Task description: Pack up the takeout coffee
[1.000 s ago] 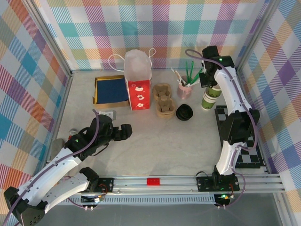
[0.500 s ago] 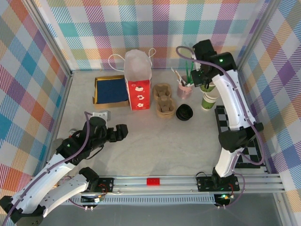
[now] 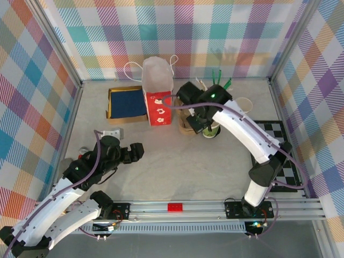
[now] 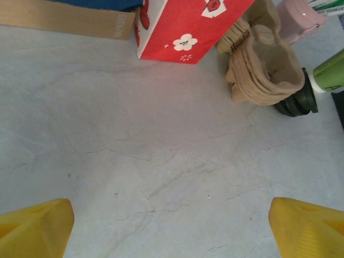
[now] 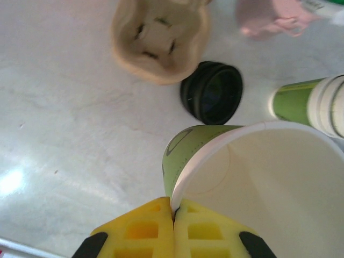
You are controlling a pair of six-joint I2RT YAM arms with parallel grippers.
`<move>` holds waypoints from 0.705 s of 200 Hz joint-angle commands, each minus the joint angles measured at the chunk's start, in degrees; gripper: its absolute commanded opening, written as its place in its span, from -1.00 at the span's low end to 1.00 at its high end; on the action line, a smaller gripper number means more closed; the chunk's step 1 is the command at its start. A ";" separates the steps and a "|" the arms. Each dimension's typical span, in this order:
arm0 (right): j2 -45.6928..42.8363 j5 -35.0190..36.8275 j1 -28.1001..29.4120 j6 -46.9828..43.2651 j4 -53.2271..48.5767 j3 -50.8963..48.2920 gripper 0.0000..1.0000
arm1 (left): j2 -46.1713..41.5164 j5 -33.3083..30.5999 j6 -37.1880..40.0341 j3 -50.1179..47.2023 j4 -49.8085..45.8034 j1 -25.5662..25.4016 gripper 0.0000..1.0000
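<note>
Tabletop (image 3: 177,166) was a pale grey-white slab with a marble look. It had thin hairline veins running across it and a soft glare spot in the right wrist view. Room-wise it was boxed in on the left, far and right by walls (image 3: 107,32) of pastel plaid cloth. A silver metal rail (image 3: 204,204) ran along the near edge, and a black-and-white checkerboard (image 3: 279,131) lay flat at the right.

Stuff sat in a loose row toward the far side:
- a flat blue tray (image 3: 126,102) with a tan cardboard rim at the left
- a tall red bag (image 3: 159,107) just right of it, with white flower prints and thin white loop handles
- a stack of moulded pulp cup carriers (image 5: 160,40) after that, rough, beige and lumpy

Just near-right of the carriers lay a round ribbed black lid (image 5: 212,94). A pink cup (image 5: 269,16) stood on the far side of the lid. Off to the right was a stack of green paper cups (image 5: 306,102) with cream rims.

The takeout cup (image 5: 258,177) was olive-green paper outside, smooth white inside, and open-topped. It was hanging off the right fingers (image 5: 145,234), which were pinched closed on its rim. It was mid-tabletop, right of the red bag and right by the black lid. Its base was clear of the surface.

The left fingers (image 4: 35,228), chunky yellow plastic, were spread wide apart with nothing between them. They were over bare tabletop at the near left, well apart from everything.
</note>
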 commanded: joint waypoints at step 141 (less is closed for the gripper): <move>3.34 -4.85 12.47 19.25 24.18 -21.58 -1.00 | -9.73 0.15 -14.51 -11.94 3.14 -0.45 0.93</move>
